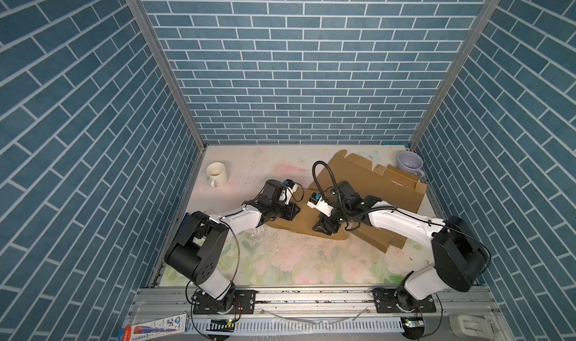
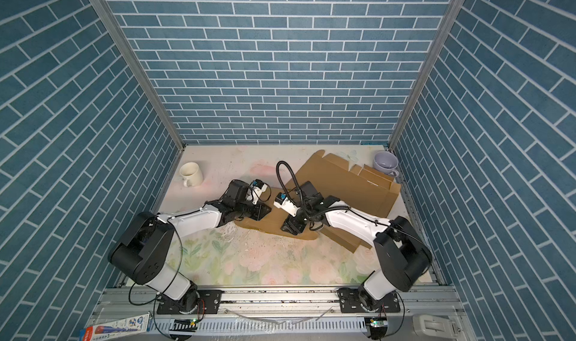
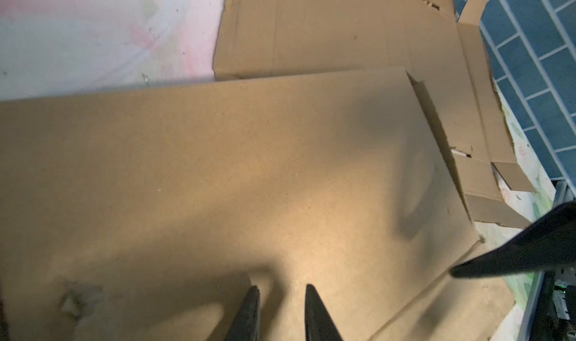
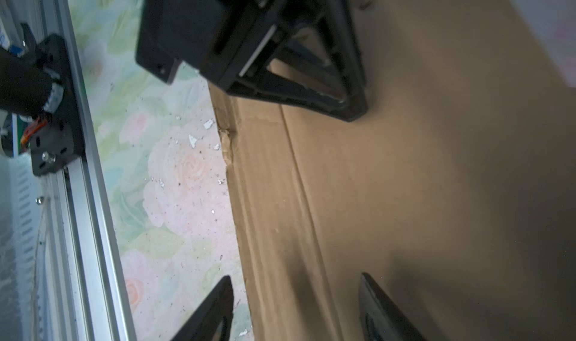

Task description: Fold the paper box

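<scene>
Left wrist view is showing the left gripper (image 3: pixel 282 289) hanging low over a broad brown panel of the paper box (image 3: pixel 249 168). Its two black fingers (image 3: pixel 252 311) are standing a narrow gap apart with nothing between them. Whether the tips are touching the cardboard cannot be told.

Right wrist view is showing the right gripper (image 4: pixel 296 278) with its fingers spread wide and gripping nothing. One fingertip is lying over the floral tablecloth (image 4: pixel 174 174) and the other over the cardboard, so the pair is straddling the box's creased near edge.

In both top views the box is lying unfolded and mostly flat across the right and rear part of the table. Its near-left panel is sitting under both grippers, which are pointing toward each other, close but apart. A far corner of the box is reaching close to a lilac cup (image 1: pixel 410 163), while a white mug (image 1: pixel 216 173) is standing well apart at the rear left.
</scene>
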Tool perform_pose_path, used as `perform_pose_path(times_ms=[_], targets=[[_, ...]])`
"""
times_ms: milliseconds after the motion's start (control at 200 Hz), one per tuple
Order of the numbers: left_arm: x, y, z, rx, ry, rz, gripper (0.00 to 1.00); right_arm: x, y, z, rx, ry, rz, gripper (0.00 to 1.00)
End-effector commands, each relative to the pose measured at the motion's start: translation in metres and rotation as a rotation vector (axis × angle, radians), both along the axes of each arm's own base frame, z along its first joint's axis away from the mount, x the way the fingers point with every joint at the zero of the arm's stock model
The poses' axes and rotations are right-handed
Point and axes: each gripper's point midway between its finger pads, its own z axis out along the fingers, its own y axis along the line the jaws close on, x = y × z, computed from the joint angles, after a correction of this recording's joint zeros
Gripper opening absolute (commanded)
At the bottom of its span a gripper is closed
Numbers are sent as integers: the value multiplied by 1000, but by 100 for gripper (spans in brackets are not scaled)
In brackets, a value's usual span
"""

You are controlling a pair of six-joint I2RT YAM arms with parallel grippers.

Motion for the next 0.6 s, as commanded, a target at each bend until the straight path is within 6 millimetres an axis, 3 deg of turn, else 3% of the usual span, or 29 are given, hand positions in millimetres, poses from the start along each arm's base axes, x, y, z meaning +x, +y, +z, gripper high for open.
perform_pose_path(times_ms=[0, 100, 175, 265, 470, 525, 595], targets=[[-10, 6, -17, 30, 51, 15, 29, 45, -44, 22, 73, 60, -449, 66], [-10, 10, -15, 47, 31, 17, 30, 66, -114, 10, -25, 189, -858, 66], [-12, 12, -15, 54, 30, 14, 31, 64, -133, -4, -68, 303, -968, 68], [-13, 13, -17, 54, 27, 15, 31, 64, -129, -13, -72, 367, -992, 70], [-12, 12, -21, 47, 24, 18, 31, 77, -95, -27, 11, 466, -953, 70], [-11, 11, -23, 45, 26, 18, 31, 81, -84, -28, 41, 481, -930, 68], [-12, 10, -24, 40, 34, 16, 31, 86, -70, -28, 92, 502, -904, 56]])
